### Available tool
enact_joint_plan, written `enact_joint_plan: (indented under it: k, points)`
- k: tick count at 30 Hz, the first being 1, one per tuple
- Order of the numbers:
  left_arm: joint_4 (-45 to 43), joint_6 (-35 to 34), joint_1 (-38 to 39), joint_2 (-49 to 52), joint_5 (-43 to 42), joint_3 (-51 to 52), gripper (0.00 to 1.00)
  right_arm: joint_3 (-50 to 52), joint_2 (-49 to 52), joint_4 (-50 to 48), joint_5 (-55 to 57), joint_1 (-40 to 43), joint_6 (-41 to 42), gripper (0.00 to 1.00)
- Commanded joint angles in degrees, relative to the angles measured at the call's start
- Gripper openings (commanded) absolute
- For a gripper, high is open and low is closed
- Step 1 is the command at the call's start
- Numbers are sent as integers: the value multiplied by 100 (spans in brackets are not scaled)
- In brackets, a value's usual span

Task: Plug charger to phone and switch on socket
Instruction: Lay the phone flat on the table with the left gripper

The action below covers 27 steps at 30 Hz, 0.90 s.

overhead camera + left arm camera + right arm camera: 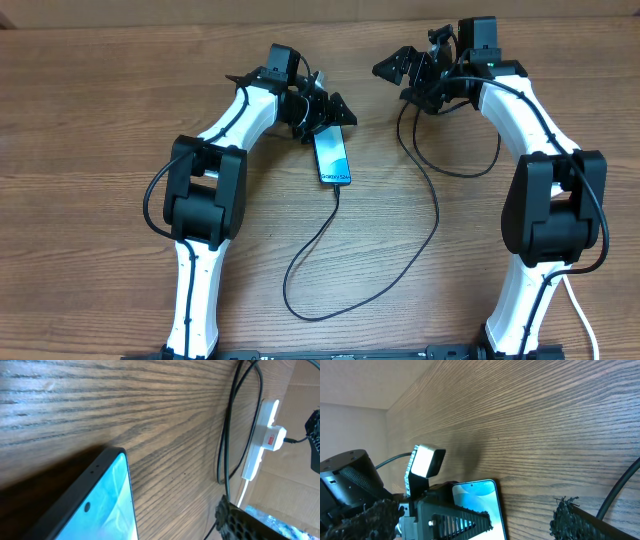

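Note:
The phone (332, 155) lies with its upper end raised off the table and its blue-teal screen lit. Its upper end sits between the spread fingers of my left gripper (325, 108), which is open and not pressing on it. In the left wrist view the phone (107, 505) fills the lower left, with one finger (242, 522) apart from it at the lower right. The charger cable (430, 230) meets the phone's near end and loops round toward the right arm. My right gripper (415, 62) hangs open and holds nothing. The white socket (260, 435) shows in the left wrist view; the right arm hides it from overhead.
A white block with a red mark (274, 439) sits on the socket, with a black lead going off to the right. Loops of black cable (450, 165) lie under the right arm. The right wrist view shows the phone (480, 502) behind the left gripper's finger (450, 520).

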State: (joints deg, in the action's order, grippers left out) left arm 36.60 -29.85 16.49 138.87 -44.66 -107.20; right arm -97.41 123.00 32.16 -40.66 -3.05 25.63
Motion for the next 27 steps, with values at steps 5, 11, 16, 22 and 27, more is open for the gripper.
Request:
enact_joint_plan:
  k: [5,11,16,22,27]
  points:
    - [304,44,13,129,872,105,90,-94,-251,-15,-37,2,-42,100]
    - [549,44,13,129,1237,105,95,-94,-251,-15,-37,2,-42,100]
    - [680,44,13,129,1532,107,98,-94,-251,-13,-37,2,-42,100]
    - [763,44,13,129,1775,105,100,-94,-251,-13,-37,2,-44,100]
    - [846,44,13,129,2024,105,100,-94,-251,-11,-37,2,-61,100]
